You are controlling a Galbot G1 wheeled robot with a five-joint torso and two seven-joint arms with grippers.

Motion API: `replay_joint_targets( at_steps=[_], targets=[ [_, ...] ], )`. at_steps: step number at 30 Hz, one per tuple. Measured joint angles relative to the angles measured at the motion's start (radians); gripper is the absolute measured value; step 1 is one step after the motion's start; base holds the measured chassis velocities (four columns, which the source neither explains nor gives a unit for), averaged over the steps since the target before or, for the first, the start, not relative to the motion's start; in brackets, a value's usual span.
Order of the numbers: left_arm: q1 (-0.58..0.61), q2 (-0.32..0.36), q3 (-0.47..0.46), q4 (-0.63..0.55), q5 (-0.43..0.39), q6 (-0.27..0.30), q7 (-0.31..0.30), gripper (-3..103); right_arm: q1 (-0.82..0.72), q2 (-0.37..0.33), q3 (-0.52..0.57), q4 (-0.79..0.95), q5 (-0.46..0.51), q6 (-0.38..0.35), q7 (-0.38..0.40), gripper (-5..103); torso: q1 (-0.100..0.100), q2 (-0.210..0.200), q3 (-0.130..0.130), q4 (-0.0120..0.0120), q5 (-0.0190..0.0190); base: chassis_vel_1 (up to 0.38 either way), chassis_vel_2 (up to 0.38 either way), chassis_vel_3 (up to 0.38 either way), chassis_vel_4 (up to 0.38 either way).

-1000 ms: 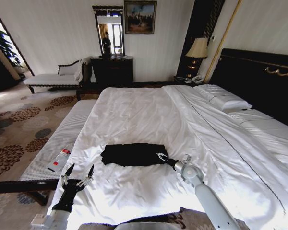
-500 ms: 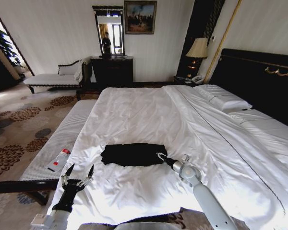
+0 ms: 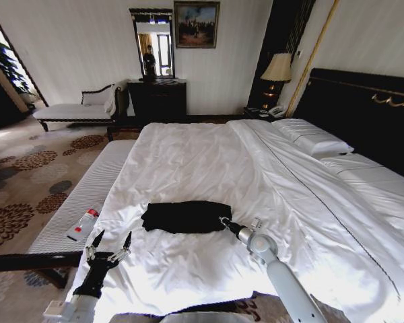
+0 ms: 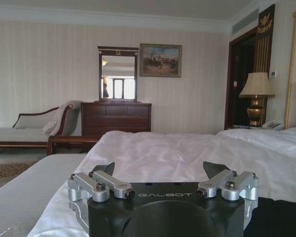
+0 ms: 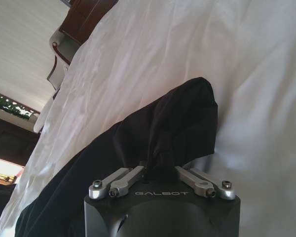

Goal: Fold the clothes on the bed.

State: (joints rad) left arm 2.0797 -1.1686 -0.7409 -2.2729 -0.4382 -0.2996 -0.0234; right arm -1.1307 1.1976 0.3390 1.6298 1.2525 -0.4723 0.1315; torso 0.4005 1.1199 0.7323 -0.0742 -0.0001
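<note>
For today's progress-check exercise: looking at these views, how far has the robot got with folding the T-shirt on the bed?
Done: the black T-shirt already lies as a compact folded bundle on the white bed. In hand: the right end effector pinches the bundle's near right edge, shut on the fabric in the right wrist view. The left end effector hangs open at the bed's corner. Left: releasing, and perhaps one more fold.

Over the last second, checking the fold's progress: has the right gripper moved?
Yes. The right gripper, shut on the T-shirt, has drawn slightly back toward the robot and its left, judged against the bed.
</note>
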Motion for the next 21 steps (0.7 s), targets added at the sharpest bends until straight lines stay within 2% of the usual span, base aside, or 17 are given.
replay_joint_targets(
  at_steps=[4,8,10,12,13,14,21],
  targets=[
    [0.0,0.0,0.0,0.0,0.0,0.0,0.0,100,-0.002,-0.013,0.012,0.016,-0.015,0.004,0.006,5,0.0,0.0,0.0,0.0001,0.0001,0.0,0.0,0.0,0.0],
    [0.0,0.0,0.0,0.0,0.0,0.0,0.0,100,-0.014,-0.062,0.043,0.052,-0.036,0.004,0.015,5,0.0,0.0,0.0,0.0002,0.0003,0.0,0.0,0.0,0.0],
    [0.0,0.0,0.0,0.0,0.0,0.0,0.0,100,-0.03,-0.12,0.075,0.081,-0.052,0.004,0.018,5,0.0,0.0,0.0,-0.0002,0.0,0.0,0.0,0.0,0.0],
    [0.0,0.0,0.0,0.0,0.0,0.0,0.0,100,-0.035,-0.138,0.086,0.088,-0.056,0.004,0.018,5,0.0,0.0,0.0,-0.0003,0.0,0.0,0.0,0.0,0.0],
    [0.0,0.0,0.0,0.0,0.0,0.0,0.0,100,-0.042,-0.17,0.102,0.095,-0.068,0.003,0.018,5,0.0,0.0,0.0,-0.0002,0.0002,0.0,0.0,0.0,0.0],
    [0.0,0.0,0.0,0.0,0.0,0.0,0.0,100,-0.047,-0.234,0.134,0.097,-0.096,0.003,0.017,5,0.0,0.0,0.0,-0.0003,0.0001,0.0,0.0,0.0,0.0],
    [0.0,0.0,0.0,0.0,0.0,0.0,0.0,100,-0.045,-0.302,0.159,0.074,-0.105,0.003,0.006,5,0.0,0.0,0.0,-0.0002,0.0001,0.0,0.0,0.0,0.0]
  ],
)
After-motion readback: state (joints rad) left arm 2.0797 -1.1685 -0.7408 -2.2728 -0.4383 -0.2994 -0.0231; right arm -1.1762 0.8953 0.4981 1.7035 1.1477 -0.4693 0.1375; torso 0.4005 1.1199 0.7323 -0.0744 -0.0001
